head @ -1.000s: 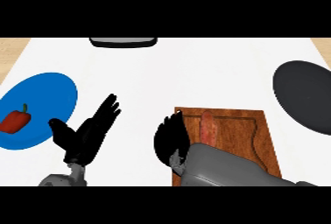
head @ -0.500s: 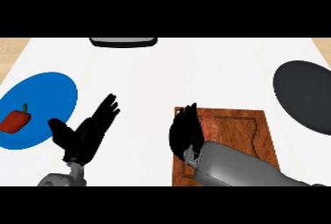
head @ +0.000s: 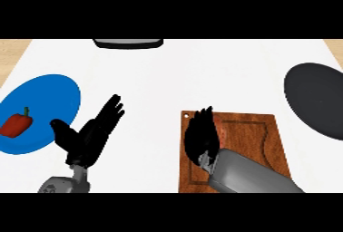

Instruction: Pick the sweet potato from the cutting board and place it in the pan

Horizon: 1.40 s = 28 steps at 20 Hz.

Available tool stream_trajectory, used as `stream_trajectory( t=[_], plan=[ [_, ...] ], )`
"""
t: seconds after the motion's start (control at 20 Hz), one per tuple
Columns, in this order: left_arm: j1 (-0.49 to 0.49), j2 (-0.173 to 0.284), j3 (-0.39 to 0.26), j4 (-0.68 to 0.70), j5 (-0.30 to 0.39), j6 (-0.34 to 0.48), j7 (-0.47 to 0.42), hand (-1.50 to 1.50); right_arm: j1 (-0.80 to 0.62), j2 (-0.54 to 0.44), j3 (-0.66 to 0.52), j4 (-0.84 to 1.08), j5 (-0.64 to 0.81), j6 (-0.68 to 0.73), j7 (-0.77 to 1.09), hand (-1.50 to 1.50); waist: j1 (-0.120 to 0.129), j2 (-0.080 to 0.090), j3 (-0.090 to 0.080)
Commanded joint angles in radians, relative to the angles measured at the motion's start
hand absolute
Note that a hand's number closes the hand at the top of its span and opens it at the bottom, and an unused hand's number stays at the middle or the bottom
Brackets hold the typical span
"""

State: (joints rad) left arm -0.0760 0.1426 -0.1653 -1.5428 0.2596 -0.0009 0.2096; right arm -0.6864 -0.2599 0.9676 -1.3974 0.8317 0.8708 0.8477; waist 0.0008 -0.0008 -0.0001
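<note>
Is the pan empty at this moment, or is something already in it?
Empty: the dark pan at the counter's right edge shows only bare surface. The right robot hand is over the cutting board.

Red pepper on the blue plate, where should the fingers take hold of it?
Probably across the wide body of the red pepper, coming from above: it lies flat on the blue plate, thin stem pointing away, both long sides free.
</note>
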Motion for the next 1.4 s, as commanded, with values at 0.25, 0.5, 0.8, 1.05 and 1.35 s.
stream_trajectory(
  t=[0.25,0.5,0.8,1.05,1.35],
  plan=[
    [0.009,-0.021,0.004,-0.025,-0.022,0.005,0.02,0.0,-0.045,-0.04,0.047,0.058,0.177,-0.102,-0.219,1.5,0.009,0.001,0.0],
    [0.001,-0.051,0.0,0.016,-0.038,0.023,-0.007,0.0,0.107,-0.052,-0.099,0.004,0.151,-0.256,-0.133,1.5,-0.027,-0.004,0.001],
    [0.058,-0.011,0.042,-0.005,-0.003,-0.012,-0.027,0.0,0.332,0.017,-0.397,-0.115,0.005,-0.522,-0.01,1.5,-0.067,-0.012,0.003],
    [0.017,0.006,0.049,-0.001,-0.002,-0.021,0.018,0.0,0.424,-0.04,-0.403,-0.328,0.14,-0.673,0.072,1.5,-0.033,-0.006,0.0],
    [0.016,-0.045,0.001,-0.042,-0.039,0.028,0.026,0.0,0.422,-0.098,-0.501,-0.547,0.252,-0.833,0.089,1.5,-0.031,-0.007,0.001]
  ],
)
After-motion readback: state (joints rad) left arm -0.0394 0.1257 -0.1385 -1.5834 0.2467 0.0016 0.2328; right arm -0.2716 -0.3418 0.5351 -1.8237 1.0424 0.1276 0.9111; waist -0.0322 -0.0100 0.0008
